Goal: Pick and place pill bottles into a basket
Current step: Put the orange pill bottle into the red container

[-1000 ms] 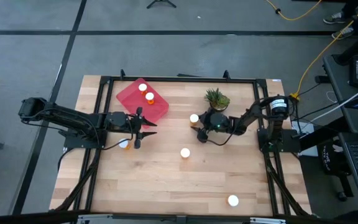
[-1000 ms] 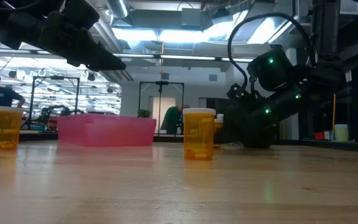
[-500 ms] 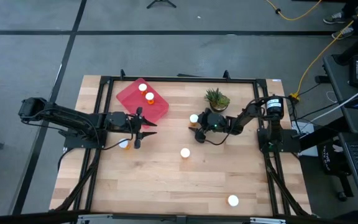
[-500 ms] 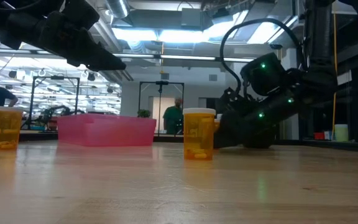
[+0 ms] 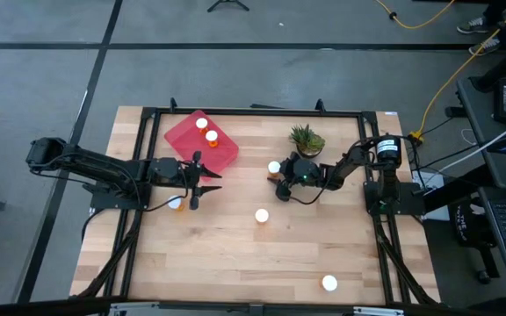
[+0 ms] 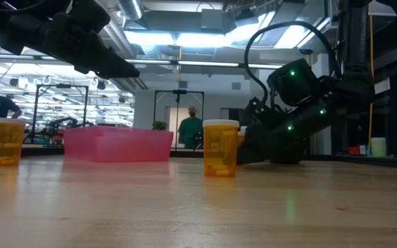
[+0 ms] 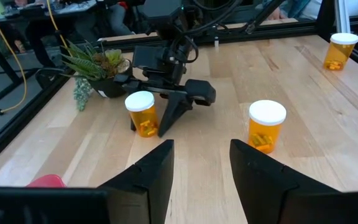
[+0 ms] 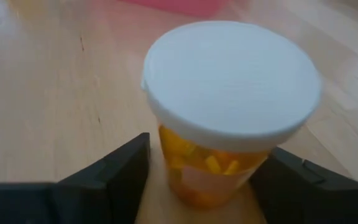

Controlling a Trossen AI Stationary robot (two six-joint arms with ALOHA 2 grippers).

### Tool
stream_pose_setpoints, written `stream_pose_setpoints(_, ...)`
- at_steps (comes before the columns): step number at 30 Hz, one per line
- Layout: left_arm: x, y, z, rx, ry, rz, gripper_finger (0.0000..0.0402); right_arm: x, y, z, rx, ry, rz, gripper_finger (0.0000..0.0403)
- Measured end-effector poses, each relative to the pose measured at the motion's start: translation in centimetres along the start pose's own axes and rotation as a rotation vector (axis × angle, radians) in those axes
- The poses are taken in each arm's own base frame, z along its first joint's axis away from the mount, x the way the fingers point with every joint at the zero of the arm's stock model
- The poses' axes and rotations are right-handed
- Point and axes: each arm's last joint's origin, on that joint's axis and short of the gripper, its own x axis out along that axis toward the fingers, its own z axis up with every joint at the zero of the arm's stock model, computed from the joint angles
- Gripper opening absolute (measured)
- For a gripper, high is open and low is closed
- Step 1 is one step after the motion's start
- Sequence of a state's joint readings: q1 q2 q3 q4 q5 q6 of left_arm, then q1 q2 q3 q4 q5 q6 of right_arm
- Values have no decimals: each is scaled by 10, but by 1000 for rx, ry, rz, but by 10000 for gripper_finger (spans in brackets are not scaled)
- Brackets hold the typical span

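Observation:
The red basket (image 5: 198, 142) sits at the table's far left with two pill bottles (image 5: 206, 130) inside. Four more orange bottles with white caps stand on the table: one (image 5: 274, 167) by the potted plant, one (image 5: 261, 215) at the centre, one (image 5: 175, 204) at the left and one (image 5: 328, 283) near the front right. My right gripper (image 5: 278, 179) is open, low on the table, with the bottle by the plant (image 8: 229, 93) standing upright between its fingers. My left gripper (image 5: 207, 180) is open and empty, held above the table just near of the basket. My right gripper's fingers (image 8: 120, 171) stand level on either side of the bottle's orange body (image 8: 207, 165), coming from the table's right. The bottle stands upright on the table. I cannot tell whether the fingers touch it.
A small green potted plant (image 5: 307, 139) stands just behind my right gripper. A black frame (image 5: 253, 111) runs round the table. People show in the room beyond the table in the low view (image 6: 192, 124). Open wood lies across the table's near half.
My right gripper has moved a little toward the table's left and far edge, closing in round the bottle by the plant, then held still. The bottle has stayed upright in place.

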State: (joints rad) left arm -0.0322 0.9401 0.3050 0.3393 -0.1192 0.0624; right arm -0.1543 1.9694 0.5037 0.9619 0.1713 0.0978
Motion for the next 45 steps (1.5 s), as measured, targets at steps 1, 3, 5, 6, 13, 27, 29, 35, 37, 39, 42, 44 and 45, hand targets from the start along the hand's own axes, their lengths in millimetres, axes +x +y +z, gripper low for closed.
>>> stream_pose_setpoints(1, 0, 0, 0, 0, 0, 0, 152, 0, 0, 0, 0, 0, 0, 245)
stream_pose_setpoints(3, 0, 0, 0, 0, 0, 0, 151, 0, 0, 0, 0, 0, -1, 233)
stream_pose_setpoints(5, 0, 0, 0, 0, 0, 0, 150, 0, 0, 0, 0, 0, -1, 225)
stream_pose_setpoints(6, 0, 0, 0, 0, 0, 0, 150, 0, 0, 0, 0, 0, -1, 222)
stream_pose_setpoints(13, 0, 0, 0, 0, 0, 0, 152, 0, 0, 0, 1, -7, 1, 216)
stream_pose_setpoints(27, 0, 0, 0, 0, 0, 0, 150, 0, 0, 1, 0, -11, 7, 216)
stream_pose_setpoints(29, 0, 0, 0, 0, -1, 0, 151, 0, 1, 1, 0, -11, 10, 216)
stream_pose_setpoints(35, 0, 0, 0, 0, 0, 0, 152, 0, 1, 1, 0, -12, 16, 216)
stream_pose_setpoints(37, 0, 0, 0, 0, 0, 0, 150, 0, 1, 1, 0, -13, 17, 216)
stream_pose_setpoints(39, 0, 0, 0, 0, 0, 0, 150, 0, 1, 2, 1, -15, 18, 216)
stream_pose_setpoints(42, 0, 0, 0, 0, -1, 0, 152, -3, 2, 6, 2, -26, 54, 216)
stream_pose_setpoints(44, 0, 0, 0, 0, 0, 0, 152, -5, 3, 11, 4, -41, 79, 216)
stream_pose_setpoints(45, 0, 0, 0, 0, 0, 0, 152, -6, 3, 14, 5, -48, 86, 216)
